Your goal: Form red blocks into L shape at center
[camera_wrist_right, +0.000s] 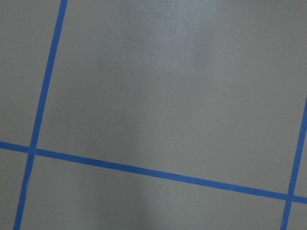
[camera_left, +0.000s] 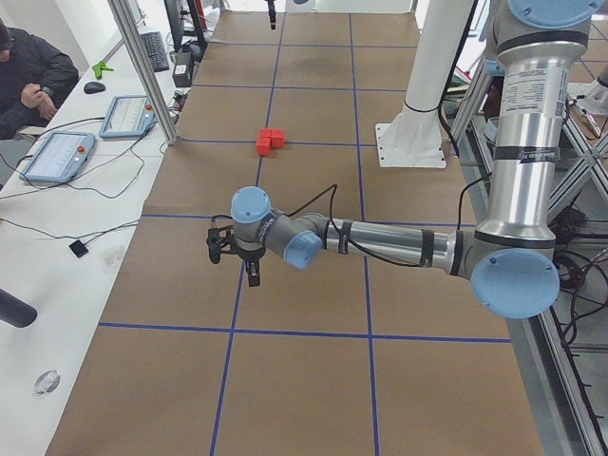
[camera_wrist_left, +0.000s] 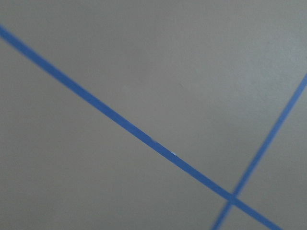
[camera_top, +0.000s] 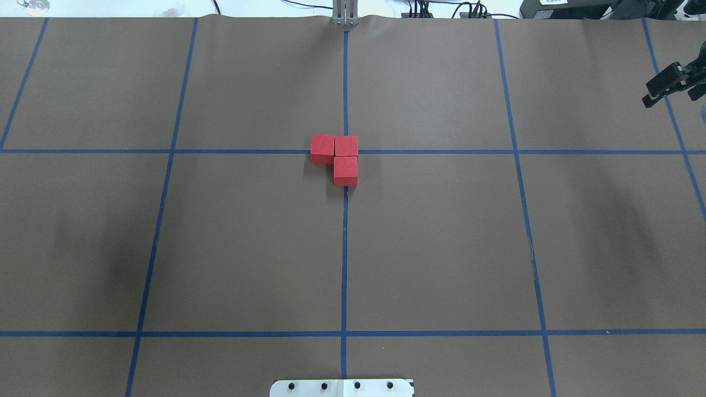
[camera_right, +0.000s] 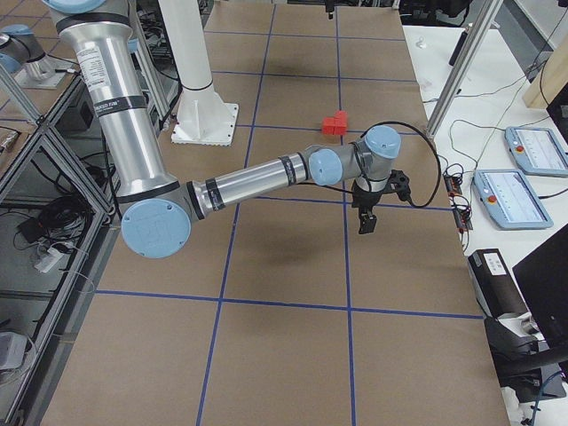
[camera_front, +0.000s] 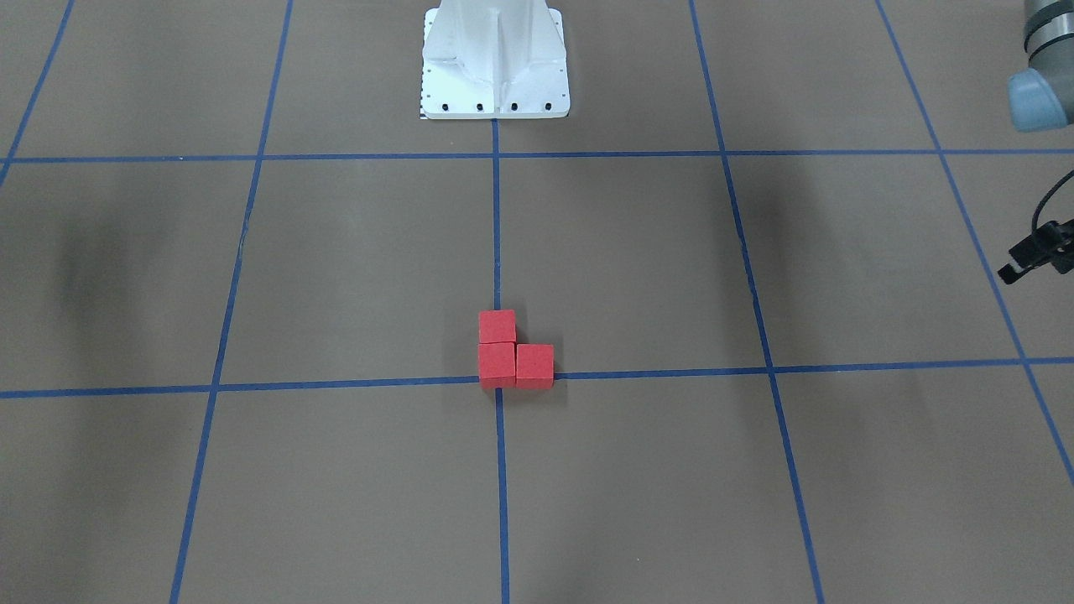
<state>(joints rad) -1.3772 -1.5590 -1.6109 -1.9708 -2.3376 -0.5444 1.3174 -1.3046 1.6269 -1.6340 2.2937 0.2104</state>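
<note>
- Found the three red blocks [camera_top: 346, 146] pressed face to face into an L, flat on the brown surface [camera_top: 248, 248].
- Noted the corner block sitting right over the center [camera_front: 501, 393], where two blue tape lines [camera_top: 430, 151] cross, and hiding the crossing itself.
- Noted the second block on the crosswise line toward the robot's left, touching the corner block.
- Noted the third block on the lengthwise line toward the white base [camera_front: 495, 75], also touching the corner block.
- Saw the left gripper [camera_front: 1009, 270] above the surface at the right edge of the front-facing view, partly cut off by the frame and well apart from the blocks.
- Saw that its jaws stood fully open.
- Saw the right gripper [camera_top: 650, 100] at the far right of the overhead view, over a tape line and likewise well apart from the blocks.
- Saw its jaws fully open too.
- Counted all three blocks down on the surface, touched by neither gripper.
- In both side views, saw each near arm stretched out above the surface with its gripper pointing down.
- Got only brown surface and tape lines from both wrist cameras, the left one blurred.
- Spotted a person [camera_left: 33, 81] seated at a white side table [camera_left: 57, 247] in the exterior left view, near two tablets [camera_left: 57, 157].
</note>
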